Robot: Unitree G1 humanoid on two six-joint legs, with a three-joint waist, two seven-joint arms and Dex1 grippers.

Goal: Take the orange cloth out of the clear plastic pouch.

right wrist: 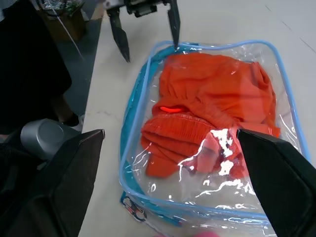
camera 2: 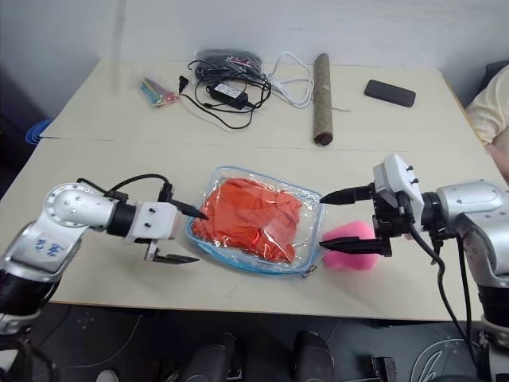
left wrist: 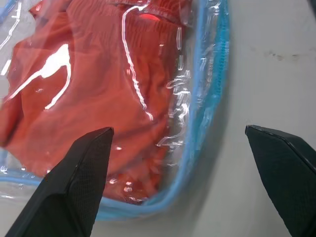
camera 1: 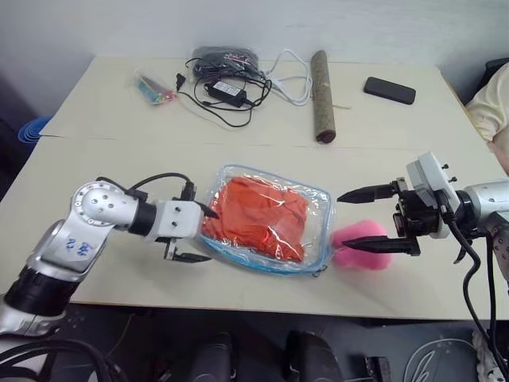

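The clear plastic pouch (camera 1: 269, 227) lies flat on the counter (camera 1: 111, 167), the orange cloth (camera 1: 258, 216) inside it. The left end effector (camera 1: 200, 235) stands wide at the pouch's left edge. The right end effector (camera 1: 374, 220), wide too, flanks its right edge above a pink plush toy (camera 1: 364, 247).

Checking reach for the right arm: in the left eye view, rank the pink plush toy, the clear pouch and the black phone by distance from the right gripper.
1. Pink plush toy, directly beside the right gripper.
2. Clear plastic pouch, just left.
3. Black phone, at the table's far edge.
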